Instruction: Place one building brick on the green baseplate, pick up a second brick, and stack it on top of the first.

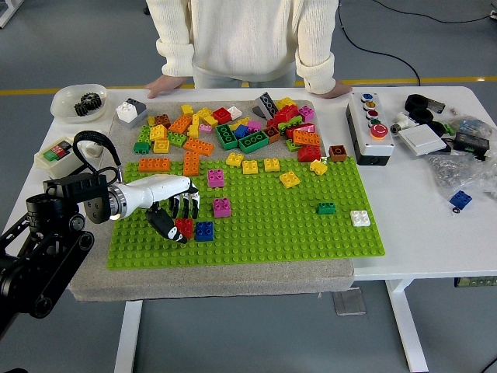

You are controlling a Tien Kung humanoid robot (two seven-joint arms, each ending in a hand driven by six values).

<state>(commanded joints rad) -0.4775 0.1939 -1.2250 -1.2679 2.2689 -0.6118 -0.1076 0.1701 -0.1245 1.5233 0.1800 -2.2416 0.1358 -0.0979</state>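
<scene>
The green baseplate (311, 233) covers the grey mat's front half. My left hand (177, 215) reaches in from the left over the plate's left part. Its fingers curl down around a small red brick (185, 227), with the thumb on the brick's left side. The red brick sits low on the plate, right beside a blue brick (204, 230). Two pink bricks (222, 207) lie just to the right of my hand. A heap of loose bricks (233, 128) in several colours fills the mat's far half. The right arm is out of the picture.
A person stands at the far side with one hand (159, 84) and the other hand (335, 89) resting on the table's edge. A button box (370, 128) stands right of the mat. A white bowl (78, 101) with gears sits far left. Small green (325, 207) and white (359, 218) bricks lie on the plate's right.
</scene>
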